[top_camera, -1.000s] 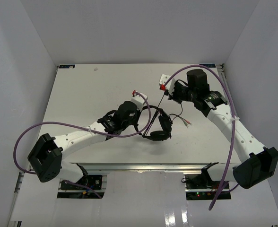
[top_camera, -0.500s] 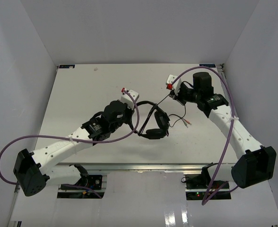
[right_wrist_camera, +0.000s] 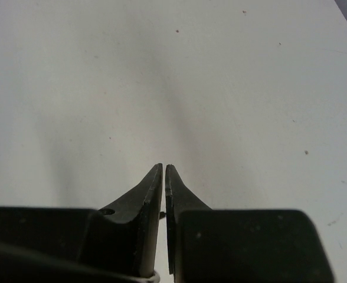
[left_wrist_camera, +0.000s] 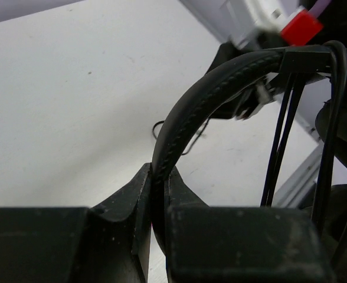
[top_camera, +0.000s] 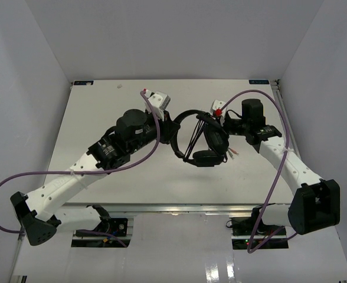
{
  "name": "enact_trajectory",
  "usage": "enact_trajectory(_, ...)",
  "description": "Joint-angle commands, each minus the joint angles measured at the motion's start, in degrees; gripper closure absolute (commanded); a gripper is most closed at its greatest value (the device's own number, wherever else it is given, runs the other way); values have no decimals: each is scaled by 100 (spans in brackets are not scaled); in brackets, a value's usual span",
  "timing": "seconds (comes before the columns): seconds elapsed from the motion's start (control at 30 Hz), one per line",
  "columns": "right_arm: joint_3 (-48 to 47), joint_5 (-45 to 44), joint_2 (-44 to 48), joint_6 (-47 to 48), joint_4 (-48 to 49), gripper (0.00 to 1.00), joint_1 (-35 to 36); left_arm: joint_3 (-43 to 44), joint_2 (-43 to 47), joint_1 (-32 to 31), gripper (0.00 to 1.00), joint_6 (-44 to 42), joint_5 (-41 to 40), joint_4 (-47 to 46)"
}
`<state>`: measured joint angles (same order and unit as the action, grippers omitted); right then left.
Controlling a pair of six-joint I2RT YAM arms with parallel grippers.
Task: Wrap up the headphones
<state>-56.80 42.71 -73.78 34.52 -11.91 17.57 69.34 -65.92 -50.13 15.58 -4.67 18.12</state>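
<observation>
The black headphones (top_camera: pixel 210 144) hang above the table's middle, their thin headband (left_wrist_camera: pixel 188 112) clamped between my left gripper's (left_wrist_camera: pixel 157 180) fingers. In the top view the left gripper (top_camera: pixel 174 128) holds the band's left end, with both earcups (top_camera: pixel 206 158) hanging to its right. Thin black cable strands (left_wrist_camera: pixel 284 132) run taut across the band. My right gripper (top_camera: pixel 209 119) sits behind the headphones, lower than the band. Its jaws (right_wrist_camera: pixel 164 172) are pressed together, with a thin dark bit of cable (right_wrist_camera: pixel 162 215) deep between them. The cable's end (top_camera: pixel 233 152) lies on the table.
Purple robot cables (top_camera: pixel 156 132) loop over both arms. The white table (top_camera: pixel 102 112) has walls on the left, back and right. A metal rail (top_camera: pixel 179 206) lines the near edge.
My left arm has stretched forward and carried the headphones up and to the right. The right gripper is now lower than the headband, and the cable between them has shortened.
</observation>
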Motion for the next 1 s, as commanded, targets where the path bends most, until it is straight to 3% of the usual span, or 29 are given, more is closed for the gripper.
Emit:
enact_trajectory(0.0, 233, 933, -28, -869, 858, 88, -81, 613, -26, -48, 100, 784, 454, -260)
enact_trajectory(0.13, 563, 1737, -137, -1858, 1730, 87, -179, 924, -193, -41, 100, 1136, 366, -515)
enact_trajectory(0.37, 874, 2246, -286, -3155, 3153, 87, -210, 1731, -611, -41, 100, 1707, -62, -748)
enact_trajectory(0.5, 1159, 2403, -236, -3622, 3654, 87, -210, 1921, -642, -41, 100, 1939, -989, -852)
enact_trajectory(0.97, 1662, 2593, 109, -3901, 4074, 88, -210, 1829, -392, -6, 100, 2542, -3441, -933)
